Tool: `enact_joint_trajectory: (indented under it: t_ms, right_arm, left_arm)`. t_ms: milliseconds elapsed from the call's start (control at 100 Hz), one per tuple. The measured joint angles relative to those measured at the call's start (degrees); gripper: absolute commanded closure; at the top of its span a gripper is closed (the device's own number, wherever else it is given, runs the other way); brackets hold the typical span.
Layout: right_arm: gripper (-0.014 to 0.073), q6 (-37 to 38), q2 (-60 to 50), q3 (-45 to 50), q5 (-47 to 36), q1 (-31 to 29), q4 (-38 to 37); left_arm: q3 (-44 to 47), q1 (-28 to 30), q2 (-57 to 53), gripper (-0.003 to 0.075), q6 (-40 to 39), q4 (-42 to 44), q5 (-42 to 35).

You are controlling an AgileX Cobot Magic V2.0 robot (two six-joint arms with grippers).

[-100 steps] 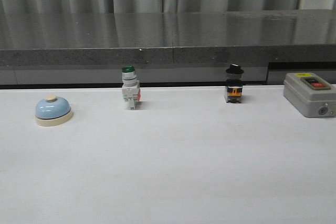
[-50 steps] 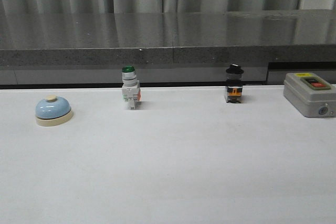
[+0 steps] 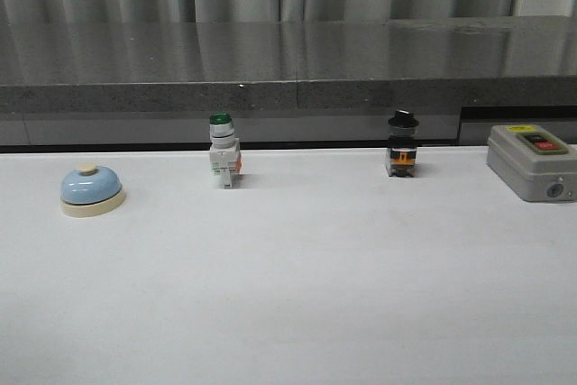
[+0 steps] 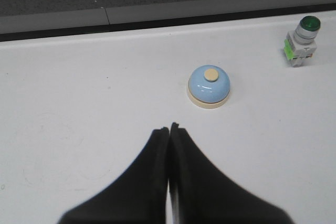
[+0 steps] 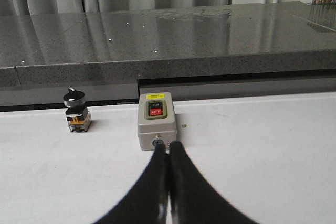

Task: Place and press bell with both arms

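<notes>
The bell (image 3: 91, 190), light blue with a cream base and cream button, stands upright on the white table at the far left. It also shows in the left wrist view (image 4: 209, 86). My left gripper (image 4: 169, 128) is shut and empty, short of the bell and a little to its side, apart from it. My right gripper (image 5: 168, 144) is shut and empty, its tips high above the table and well short of the grey switch box. Neither arm shows in the front view.
A green-capped white push-button switch (image 3: 224, 151) and a black-capped switch (image 3: 402, 145) stand along the table's back edge. A grey switch box (image 3: 532, 161) with red and green buttons sits at the far right. A dark stone ledge (image 3: 288, 69) runs behind the table.
</notes>
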Motion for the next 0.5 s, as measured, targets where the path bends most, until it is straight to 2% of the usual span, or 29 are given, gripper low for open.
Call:
enact_joint_trajectory:
  t_ms: [70,170,270,340,500]
  right_arm:
    - [0.0654,0.0,0.0,0.0,0.0,0.0,0.0]
    - [0.0654,0.0,0.0,0.0,0.0,0.0,0.0]
    - [0.0654,0.0,0.0,0.0,0.0,0.0,0.0]
    - [0.0654,0.0,0.0,0.0,0.0,0.0,0.0]
    - [0.0654,0.0,0.0,0.0,0.0,0.0,0.0]
  left_arm:
    - [-1.92,0.0,3.53,0.0569,0.88,0.0,-0.11]
    - [-4.89,0.0,8.35,0.0342,2.11,-0.12,-0.11]
    - [-8.06,-0.64,13.35,0.0167,2.48,-1.56,-0.21]
    - [-10.48,-1.2,16.76,0.0125,2.48,-2.61,-0.21]
    - [-17.34,-2.8,24.7,0.0135,2.57,-3.9,2.08]
